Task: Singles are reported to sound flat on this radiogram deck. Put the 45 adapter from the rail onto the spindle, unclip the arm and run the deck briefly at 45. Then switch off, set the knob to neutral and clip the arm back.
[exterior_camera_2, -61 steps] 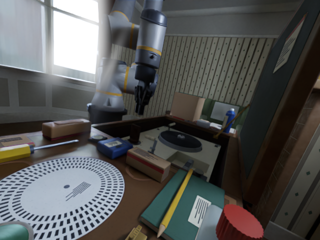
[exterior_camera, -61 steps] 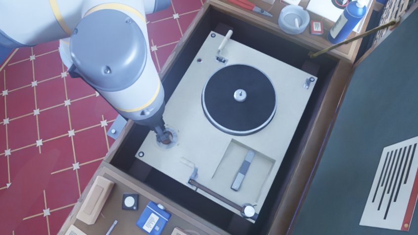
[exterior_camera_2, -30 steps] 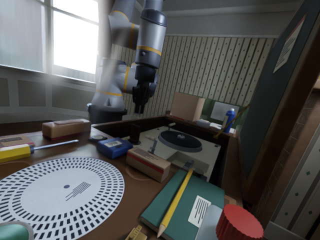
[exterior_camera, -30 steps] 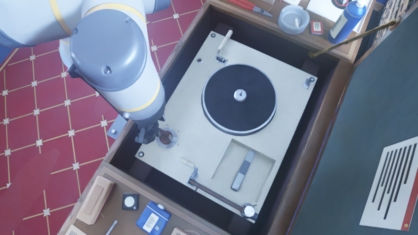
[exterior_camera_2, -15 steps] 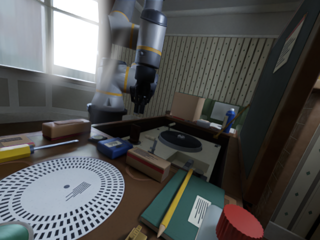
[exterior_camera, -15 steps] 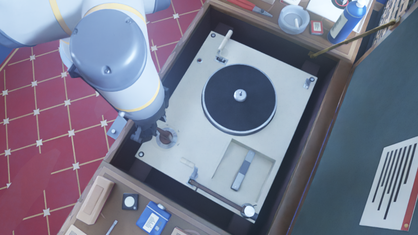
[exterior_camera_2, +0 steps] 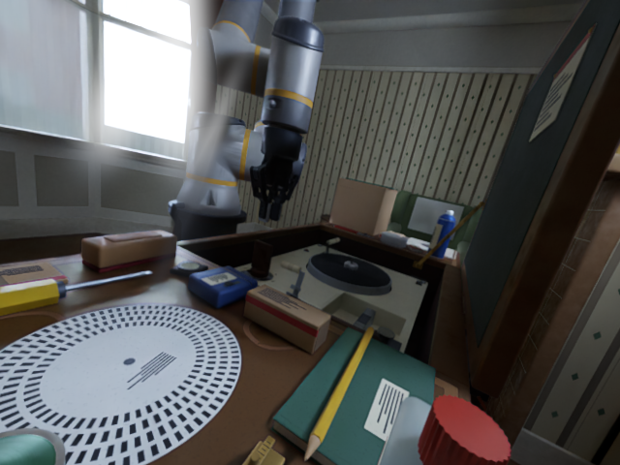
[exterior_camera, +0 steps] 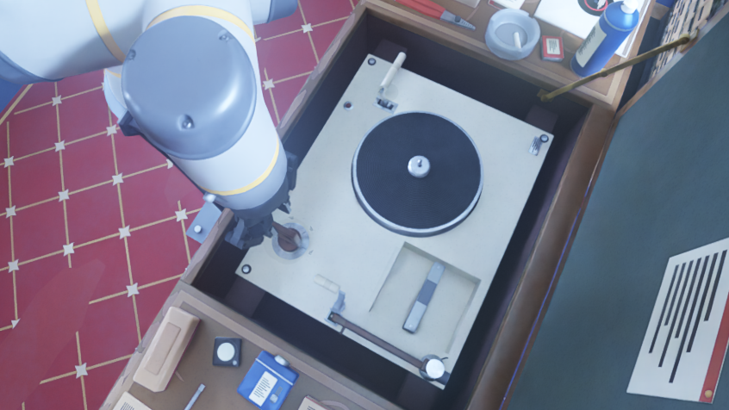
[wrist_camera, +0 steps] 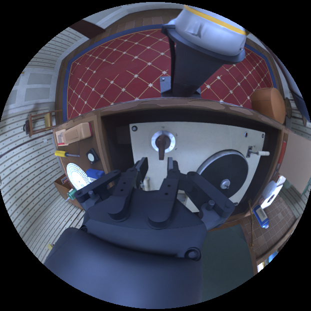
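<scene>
The brown speed knob (exterior_camera: 287, 237) on its metal dial is partly hidden by my arm from the side camera; the wrist camera shows it whole (wrist_camera: 161, 144), its pointer toward me. The black platter (exterior_camera: 417, 173) carries a grey adapter on the spindle (exterior_camera: 418, 166). The tonearm (exterior_camera: 380, 342) lies along the near edge of the deck, its head at the clip (exterior_camera: 337, 304). A cream lever (exterior_camera: 392, 71) stands at the far corner. My gripper (wrist_camera: 158, 165) hangs well above the knob (exterior_camera_2: 270, 215), partly open and holding nothing.
The wooden cabinet wall (exterior_camera: 306, 97) rims the sunken deck close beside my arm. The raised lid (exterior_camera: 657, 214) stands on the right, propped by a stay (exterior_camera: 612, 66). A recessed tray holds a grey bar (exterior_camera: 424, 297). Small boxes, a screwdriver and a strobe disc (exterior_camera_2: 115, 370) crowd the near shelf.
</scene>
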Robot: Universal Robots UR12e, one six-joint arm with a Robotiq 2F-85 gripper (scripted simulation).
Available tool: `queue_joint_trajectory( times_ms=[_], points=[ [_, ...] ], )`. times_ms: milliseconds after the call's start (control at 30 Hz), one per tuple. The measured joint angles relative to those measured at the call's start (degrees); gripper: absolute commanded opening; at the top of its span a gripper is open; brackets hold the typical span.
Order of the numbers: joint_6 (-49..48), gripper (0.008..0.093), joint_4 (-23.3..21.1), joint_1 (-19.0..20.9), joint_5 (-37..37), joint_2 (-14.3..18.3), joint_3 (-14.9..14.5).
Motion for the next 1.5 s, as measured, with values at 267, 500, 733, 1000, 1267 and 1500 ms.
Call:
queue_joint_trajectory(
  times_ms=[267,500,733,1000,1267,1500],
  points=[
    [0.3,0.0380,0.0,0.0,0.0,0.0,0.0],
    [2.2,0.0380,-1.6,1.9,0.0,3.8,-2.2],
    [6.6,0.0380,-3.7,6.3,0.0,13.6,-9.9],
    [6.6,0.0380,-5.3,6.3,0.0,14.6,-9.3],
    [6.6,0.0380,-11.3,6.3,0.0,19.3,-7.9],
    [6.6,0.0380,-11.8,6.3,0.0,19.7,-7.9]
  ],
)
